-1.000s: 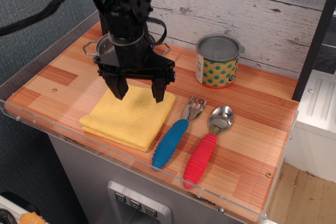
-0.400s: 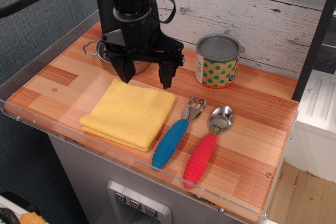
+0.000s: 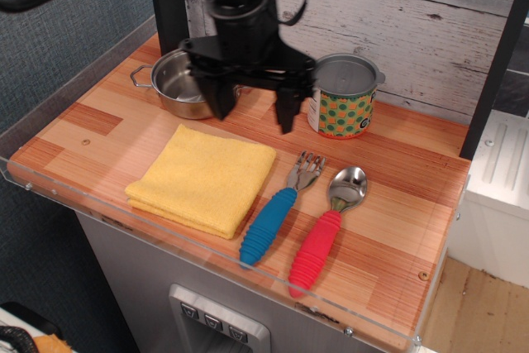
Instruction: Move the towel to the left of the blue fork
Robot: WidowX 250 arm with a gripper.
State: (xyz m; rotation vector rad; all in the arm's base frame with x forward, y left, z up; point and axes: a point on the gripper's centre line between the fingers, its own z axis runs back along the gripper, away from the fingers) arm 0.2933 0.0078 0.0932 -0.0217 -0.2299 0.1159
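- You see the towel point(image 3: 203, 178), yellow folded terry, lying flat just left of the blue fork point(image 3: 278, 211), near the clear front lip of the wooden table point(image 3: 397, 204).
- Your gripper point(image 3: 254, 110) hangs above, its 2 fingers spread, holding nothing.
- Behind stand a steel pot point(image 3: 178, 85) and a dotted can point(image 3: 342, 97); its label is unreadable.
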